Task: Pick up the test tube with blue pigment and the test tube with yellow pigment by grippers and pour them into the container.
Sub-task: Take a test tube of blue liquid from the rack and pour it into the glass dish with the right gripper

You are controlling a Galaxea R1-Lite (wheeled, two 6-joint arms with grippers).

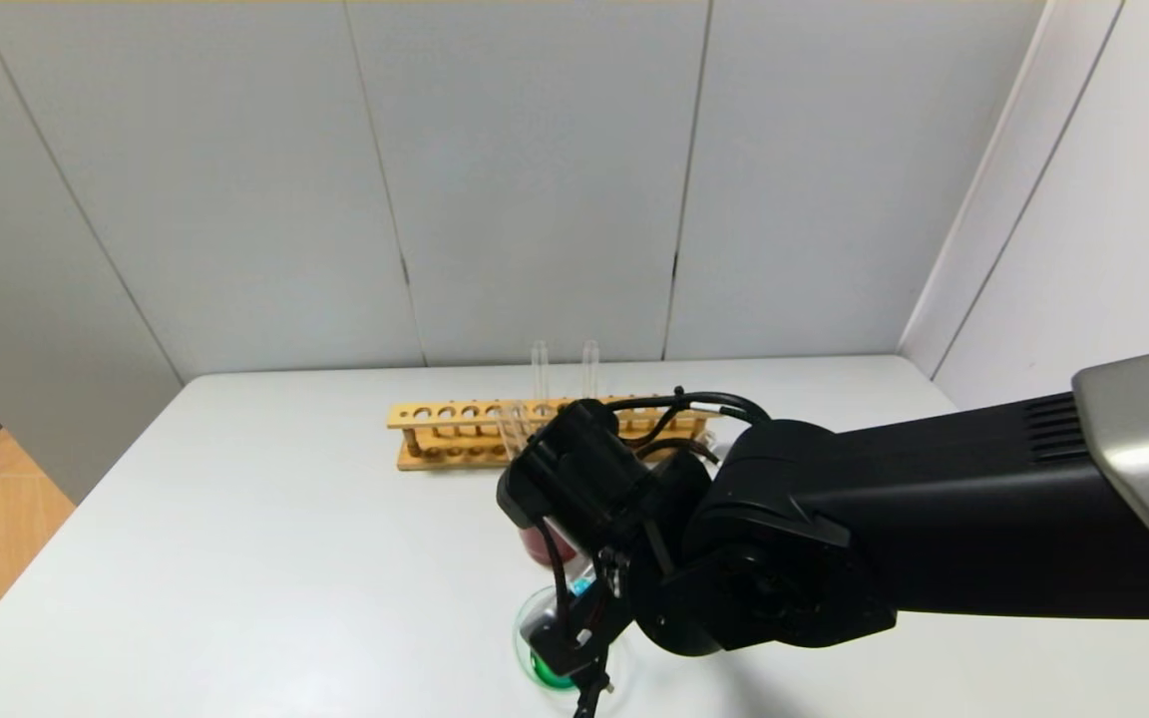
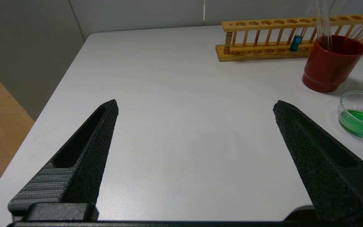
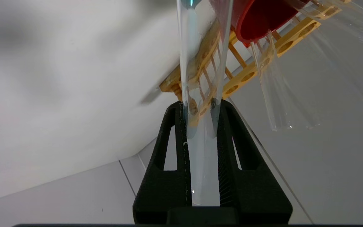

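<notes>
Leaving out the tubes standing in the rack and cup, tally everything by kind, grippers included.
Rack: 1
Red cup: 1
Dish: 1
Tube in hand: 1
Grippers: 2 (right gripper shut on the tube above the dish; left gripper parked, jaws open)
Total: 6

Right gripper (image 3: 200,126) clamped, left gripper (image 2: 195,107) spread

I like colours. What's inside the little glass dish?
Green liquid pools in the glass dish. From the head view, the right end effector covers part of it.
</notes>
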